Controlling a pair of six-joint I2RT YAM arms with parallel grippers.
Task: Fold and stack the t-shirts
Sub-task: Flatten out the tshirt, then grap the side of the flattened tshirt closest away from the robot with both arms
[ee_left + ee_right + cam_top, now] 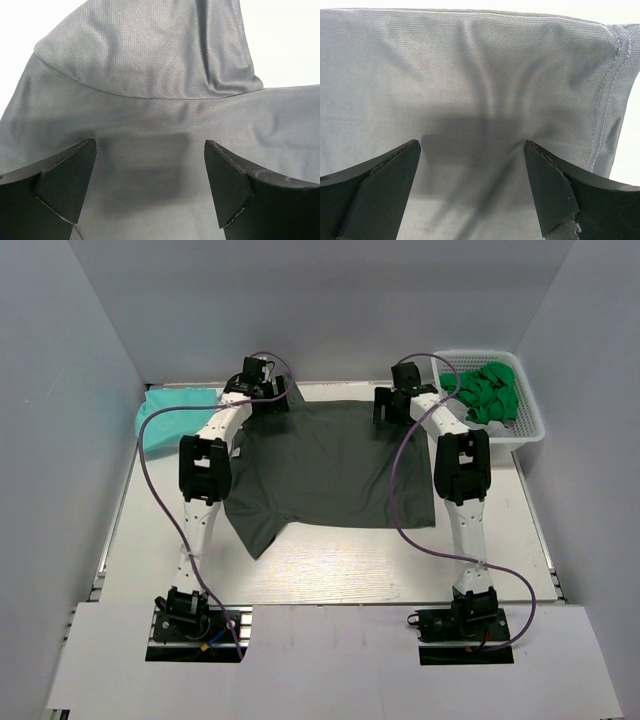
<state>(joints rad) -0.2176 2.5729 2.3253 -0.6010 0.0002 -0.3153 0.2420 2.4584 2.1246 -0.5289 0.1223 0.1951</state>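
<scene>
Dark grey-green t-shirt (335, 465) lies spread on my bench (330, 575), its far corners hidden beneath the left tool (150, 170) and right tool (472, 170). Both hang released, fingers (65, 185) wide above cloth; contact I cannot judge. A mint t-shirt (165, 420) sits partly hidden far left.

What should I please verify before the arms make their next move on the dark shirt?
1. Left fingers open over the dark shirt, beside its far sleeve: ok.
2. Right fingers open over the far hem corner: ok.
3. Cloth gripped by either arm: not ok, both pairs open.
4. Shirt spread flat on the table: ok, only light creases.
5. Mint-teal shirt apart from the dark shirt: cannot tell, left arm hides the gap.
6. Basket of green shirts clear of the right arm: not ok, arm over its near left corner.
</scene>
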